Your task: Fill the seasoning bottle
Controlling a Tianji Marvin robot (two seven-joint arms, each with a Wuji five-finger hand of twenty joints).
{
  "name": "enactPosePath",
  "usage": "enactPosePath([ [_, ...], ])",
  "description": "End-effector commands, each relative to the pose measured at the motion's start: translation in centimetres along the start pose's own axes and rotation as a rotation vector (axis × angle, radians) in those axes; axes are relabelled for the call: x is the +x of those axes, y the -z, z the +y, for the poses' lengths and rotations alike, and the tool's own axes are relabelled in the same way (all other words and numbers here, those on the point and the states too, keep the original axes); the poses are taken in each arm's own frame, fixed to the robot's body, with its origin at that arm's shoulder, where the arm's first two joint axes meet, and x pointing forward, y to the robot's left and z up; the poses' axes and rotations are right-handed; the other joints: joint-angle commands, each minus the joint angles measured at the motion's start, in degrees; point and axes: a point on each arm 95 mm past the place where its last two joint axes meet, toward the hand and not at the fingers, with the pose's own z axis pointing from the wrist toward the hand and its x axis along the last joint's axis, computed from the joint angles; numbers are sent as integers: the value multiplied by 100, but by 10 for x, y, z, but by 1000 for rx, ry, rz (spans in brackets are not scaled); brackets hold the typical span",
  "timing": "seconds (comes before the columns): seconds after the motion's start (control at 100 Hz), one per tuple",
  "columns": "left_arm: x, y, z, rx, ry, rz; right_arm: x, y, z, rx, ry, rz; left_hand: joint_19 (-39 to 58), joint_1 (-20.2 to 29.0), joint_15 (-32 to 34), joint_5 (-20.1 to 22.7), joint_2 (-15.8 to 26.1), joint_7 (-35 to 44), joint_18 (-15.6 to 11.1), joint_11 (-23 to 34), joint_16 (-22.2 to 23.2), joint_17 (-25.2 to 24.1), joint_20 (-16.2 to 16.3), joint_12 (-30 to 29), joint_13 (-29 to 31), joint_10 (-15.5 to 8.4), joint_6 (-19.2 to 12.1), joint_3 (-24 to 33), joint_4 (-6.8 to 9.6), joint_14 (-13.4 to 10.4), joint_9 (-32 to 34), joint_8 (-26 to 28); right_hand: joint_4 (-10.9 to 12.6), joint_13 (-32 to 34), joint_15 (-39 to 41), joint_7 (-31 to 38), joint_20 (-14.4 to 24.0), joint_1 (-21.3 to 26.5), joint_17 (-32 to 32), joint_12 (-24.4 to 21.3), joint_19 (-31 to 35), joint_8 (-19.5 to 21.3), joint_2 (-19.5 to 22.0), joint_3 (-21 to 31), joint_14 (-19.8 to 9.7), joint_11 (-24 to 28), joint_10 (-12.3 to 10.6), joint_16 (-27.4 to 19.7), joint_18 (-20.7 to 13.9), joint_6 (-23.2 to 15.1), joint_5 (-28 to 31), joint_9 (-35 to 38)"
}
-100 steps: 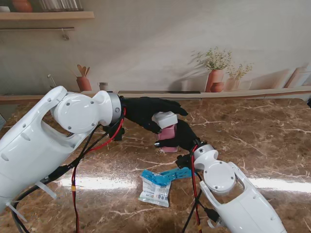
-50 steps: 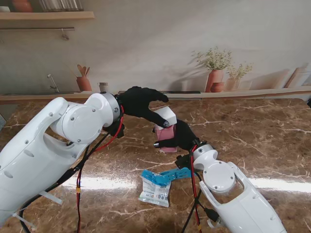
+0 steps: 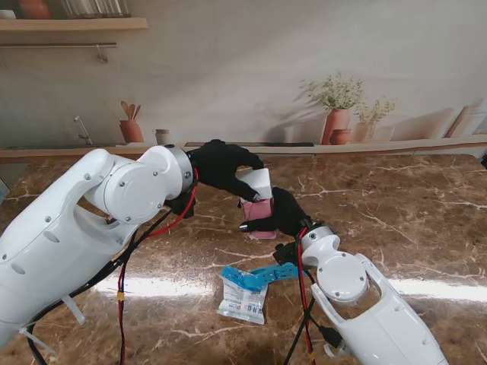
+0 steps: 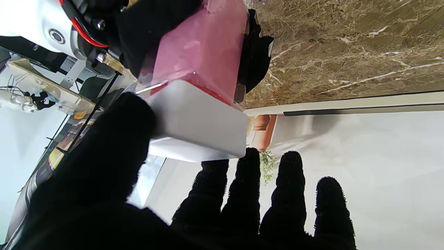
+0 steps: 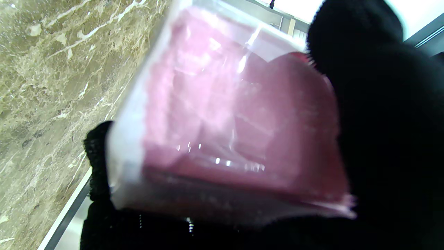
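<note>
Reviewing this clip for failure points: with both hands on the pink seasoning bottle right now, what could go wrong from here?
1. The left hand grips the white lid only by thumb and fingertips; it may slip or seat crooked.
2. The right hand holds the seasoning bottle full of pink contents; opposing forces could tilt it and spill.
3. The opened packet lies near the right forearm and could be swept across the table.

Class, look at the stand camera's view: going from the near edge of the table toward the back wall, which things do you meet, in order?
White sachet → blue torn packet → right hand → pink seasoning bottle → white lid → left hand → terracotta vase with sprigs.
</note>
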Motion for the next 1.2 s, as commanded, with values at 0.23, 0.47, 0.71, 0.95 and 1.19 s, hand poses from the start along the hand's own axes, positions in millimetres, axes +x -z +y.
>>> enactPosePath([
  [0.23, -4, 3, -2, -81, -4, 39, 2, 0, -2, 10, -12, 3, -798, 1474, -381, -807, -306, -616, -317, -295, -168, -34, -349, -314, -609, -492, -2150, 2733, -218, -144, -941, -829, -191, 772, 3050, 1060, 267, 1712, 94, 339, 511, 21, 2689, 1845, -1398, 825, -230, 575, -699, -834, 1050, 563],
  [0.47, -9, 8, -7, -135, 68, 89, 2, 0, -1, 13, -10, 3, -1169, 404, -620, -1493, -1020, -2320, -367, -1213, -501, 83, -1758, -776, -1198, -455, -1636, 1236, -114, -198, -1691, -2168, -192, 766, 3050, 1059, 271, 1728, 90, 348, 508, 43, 2690, 1867, -1392, 831, -226, 575, -697, -830, 1084, 562],
  [0.71, -8, 10, -8, -43, 110, 50, 2, 0, -1, 12, -10, -1, -965, -7, -508, -1080, 88, -1736, -396, -786, -425, 36, -1462, -539, -934, -108, 220, -2630, 153, -69, -1259, -1421, -199, 766, 3052, 1053, 278, 1731, 84, 348, 508, 70, 2684, 1887, -1376, 831, -227, 577, -690, -828, 1119, 568],
  [0.95, -7, 3, -3, -39, 34, 1, 3, -1, -1, 16, -10, 5, -670, -91, -347, -57, 414, -963, -346, -387, -318, -58, -832, -469, -626, 230, 297, -2913, 194, -37, -520, -899, -203, 776, 3054, 1039, 286, 1728, 86, 347, 513, 89, 2681, 1890, -1376, 833, -225, 577, -687, -832, 1130, 586],
  [1.19, -10, -1, -3, -13, 7, 108, 3, 0, -1, 15, -11, 3, -963, 2340, -390, -407, -111, -272, -536, -187, -228, 52, -1223, -373, -762, -489, -2280, 2967, -362, -318, -695, -510, -203, 781, 3055, 1029, 293, 1732, 90, 348, 514, 107, 2686, 1895, -1375, 832, -225, 578, -685, -828, 1139, 585],
])
